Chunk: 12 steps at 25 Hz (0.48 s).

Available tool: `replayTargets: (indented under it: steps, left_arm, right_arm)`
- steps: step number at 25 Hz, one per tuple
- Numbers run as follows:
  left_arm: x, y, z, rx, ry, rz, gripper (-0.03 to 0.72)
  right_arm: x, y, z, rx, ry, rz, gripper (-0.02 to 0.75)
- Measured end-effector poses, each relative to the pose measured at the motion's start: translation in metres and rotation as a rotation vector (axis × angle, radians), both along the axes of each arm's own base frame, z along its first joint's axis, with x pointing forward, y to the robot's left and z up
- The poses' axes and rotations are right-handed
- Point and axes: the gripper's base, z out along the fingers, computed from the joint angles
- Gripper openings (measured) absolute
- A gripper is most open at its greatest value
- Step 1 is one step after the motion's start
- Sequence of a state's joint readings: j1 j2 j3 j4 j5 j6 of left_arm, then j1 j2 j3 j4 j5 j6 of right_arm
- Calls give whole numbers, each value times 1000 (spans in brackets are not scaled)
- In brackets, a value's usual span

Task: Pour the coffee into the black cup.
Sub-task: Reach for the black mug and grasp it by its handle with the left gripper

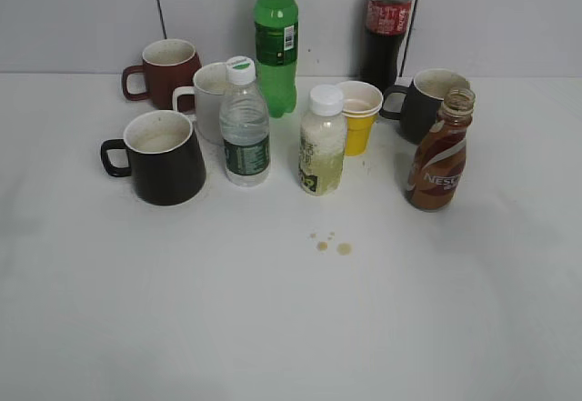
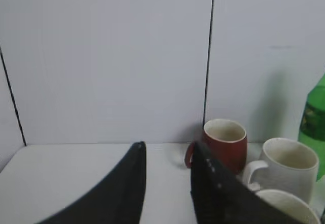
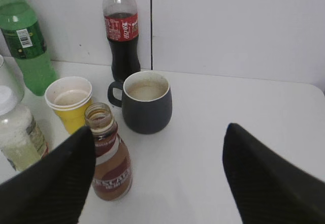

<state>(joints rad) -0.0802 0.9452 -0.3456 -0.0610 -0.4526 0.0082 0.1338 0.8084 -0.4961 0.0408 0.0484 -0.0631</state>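
The coffee (image 1: 439,155) is a small brown Nescafe bottle with no cap, upright at the right of the table. The black cup (image 1: 164,160) stands at the left, handle to the left, stained off-white inside. Neither gripper shows in the exterior view. In the right wrist view my right gripper (image 3: 160,127) is open wide and empty, and the coffee (image 3: 109,163) stands just inside its left finger. In the left wrist view my left gripper (image 2: 167,150) is open and empty above the table. A pale rim (image 2: 289,206) at its lower right may be the black cup.
Behind stand a maroon mug (image 1: 164,69), a white mug (image 1: 211,96), a water bottle (image 1: 244,128), a green bottle (image 1: 275,42), a white-capped juice bottle (image 1: 322,146), a yellow cup (image 1: 359,115), a cola bottle (image 1: 386,28) and a dark grey mug (image 1: 427,101). Brown drops (image 1: 332,245) mark the table.
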Motion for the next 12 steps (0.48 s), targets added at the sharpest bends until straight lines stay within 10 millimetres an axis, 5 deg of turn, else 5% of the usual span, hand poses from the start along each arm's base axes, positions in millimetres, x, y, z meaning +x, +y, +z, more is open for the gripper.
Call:
replayTargets:
  steps: [7,12]
  left_arm:
    - [47,-3,-56,13,108,10,240]
    - [65,-12,-94,83,144,-84,240]
  right_arm:
    - [52,6,-33,55,12,-28,586]
    - [66,17,-75,53,36,1,586]
